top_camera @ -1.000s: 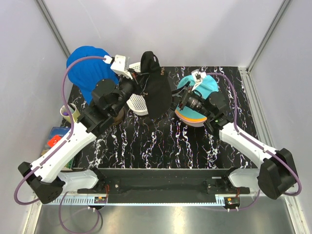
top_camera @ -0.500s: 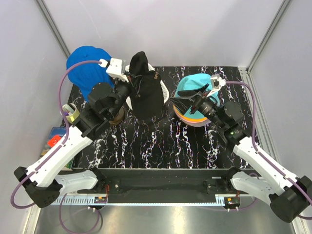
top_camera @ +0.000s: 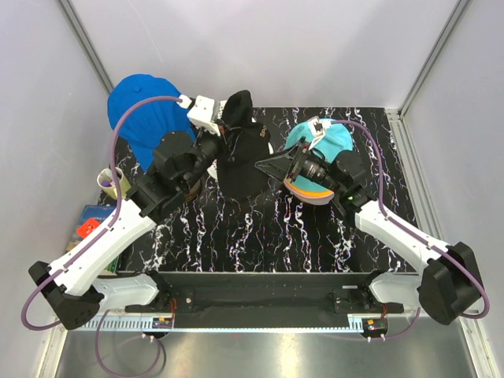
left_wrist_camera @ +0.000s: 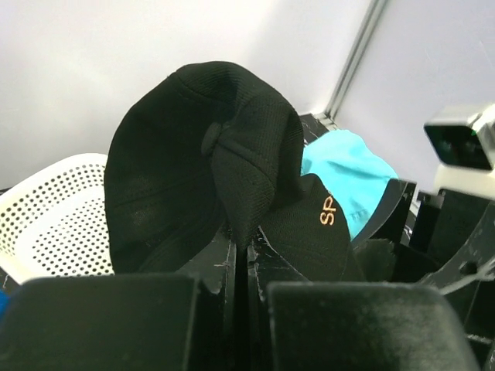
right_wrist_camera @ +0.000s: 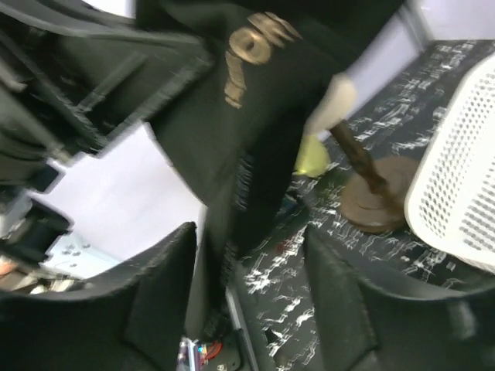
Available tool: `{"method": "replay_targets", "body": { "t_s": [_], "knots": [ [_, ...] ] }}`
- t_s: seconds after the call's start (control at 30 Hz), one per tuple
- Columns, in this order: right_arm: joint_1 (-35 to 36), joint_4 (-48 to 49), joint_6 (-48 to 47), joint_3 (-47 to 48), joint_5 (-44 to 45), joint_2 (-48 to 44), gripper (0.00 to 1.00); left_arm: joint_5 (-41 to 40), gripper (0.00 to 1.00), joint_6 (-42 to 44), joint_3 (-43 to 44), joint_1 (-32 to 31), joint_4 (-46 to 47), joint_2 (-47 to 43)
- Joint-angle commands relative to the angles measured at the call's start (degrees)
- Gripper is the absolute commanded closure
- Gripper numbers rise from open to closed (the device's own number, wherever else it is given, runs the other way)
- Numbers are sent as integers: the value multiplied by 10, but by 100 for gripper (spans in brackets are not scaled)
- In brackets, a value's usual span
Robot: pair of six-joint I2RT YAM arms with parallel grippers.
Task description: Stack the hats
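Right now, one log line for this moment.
left gripper: shut on black cap, held aloft | right gripper: open, straddling cap's hanging edge | teal hat: tops pile at right | blue hat: far left

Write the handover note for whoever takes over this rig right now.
Left gripper: shut on the black cap, holding it aloft.
Right gripper: open, straddling the cap's hanging edge, not closed on it.
Hats: teal hat tops the pile on the right, orange and pink rims showing beneath; royal-blue hat sits apart at back left.
Done: that pile is built.
Left: black cap still to be set down.
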Motion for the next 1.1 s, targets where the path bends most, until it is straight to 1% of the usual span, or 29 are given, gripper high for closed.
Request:
{"method": "replay_targets", "body": {
  "t_s": [0.0,0.03,0.07,0.1,0.13,0.17,0.2,0.23,0.27,0.3,0.37,0.47,0.5,0.57,0.67,0.7,0.87,0.93,1.07],
  "knots": [
    [4,80,45,32,-46,6,48,41,100,17,24,-4,41,9],
    [4,84,50,33,-48,8,51,48,100,18,24,-4,43,13],
    [4,94,54,32,-53,10,64,57,100,22,26,-4,44,13],
    [4,99,65,32,-54,10,72,69,100,25,27,-4,45,15],
    [4,102,72,33,-53,11,84,72,96,26,30,-5,45,18],
    [4,104,78,34,-48,10,94,74,88,35,30,-5,43,18],
    [3,103,89,35,-41,6,100,78,74,41,29,-5,43,17],
    [4,103,93,35,-31,1,100,79,34,51,26,-5,42,15],
    [4,92,98,37,-3,-3,100,79,21,73,23,-5,38,6],
    [4,82,107,39,17,-15,100,73,13,86,19,-5,37,0],
    [4,53,117,49,80,-27,100,60,7,117,-3,-6,38,-32],
    [4,43,134,66,137,-38,100,49,6,145,-49,-8,55,-68],
    [4,41,149,71,147,-39,100,49,6,154,-62,-9,59,-89],
    [4,39,170,81,174,-38,100,48,6,182,-94,-19,59,-104],
    [4,33,191,96,186,-31,100,56,6,221,-123,-34,63,-129],
    [4,38,198,97,187,-25,100,71,6,229,-138,-39,67,-133],
    [4,54,247,104,184,-10,100,110,8,263,-144,-55,74,-118],
    [4,53,254,108,182,-8,100,107,8,270,-150,-58,74,-113],
    [4,47,265,110,182,-15,100,85,8,290,-158,-63,111,-106]
  ]
}}
